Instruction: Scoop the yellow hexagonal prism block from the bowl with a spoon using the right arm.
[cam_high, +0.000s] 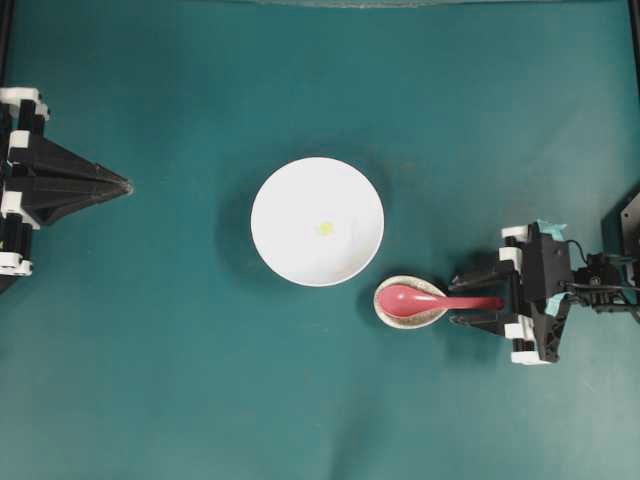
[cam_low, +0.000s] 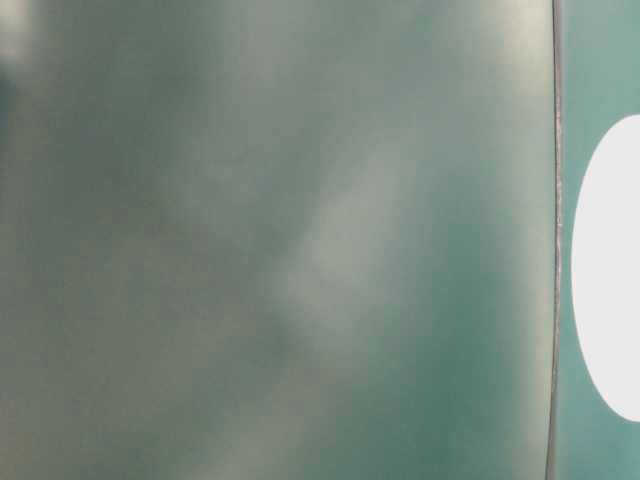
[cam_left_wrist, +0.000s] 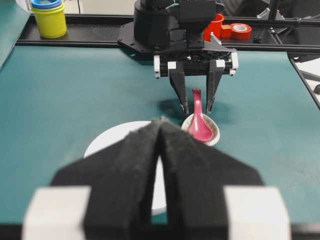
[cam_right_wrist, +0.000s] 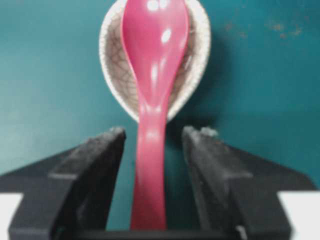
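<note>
- Yellow hexagonal prism block is tiny and sits inside the bowl, close to the middle.
- The bowl is big, round and white. It stands on the green surface, near the middle of the overhead view.
- The spoon is shiny red-pink. Its scoop lies in a small speckled dish, and its handle sticks out to the right.
- The small speckled dish is just beside the bowl, at the bowl's lower right in the overhead view. I cannot tell if the two dishes touch.
- The right gripper is on the right side. Its two black fingers are spread apart, one on each side of the spoon handle.
- In the right wrist view there is a gap between each finger and the handle, so the right gripper is released and is not squeezing the spoon.
- The right arm is black with white parts and a bit of teal tape.
- The left gripper is far to the left, well apart from the bowl. Its fingers are pressed together into a point, so it is clenched with nothing in it.
- In the left wrist view, yellow stacked cups and a red tape roll sit on the far edge, behind the right arm.
- The table-level view is mostly a blur of green with a white shape at its right edge.
</note>
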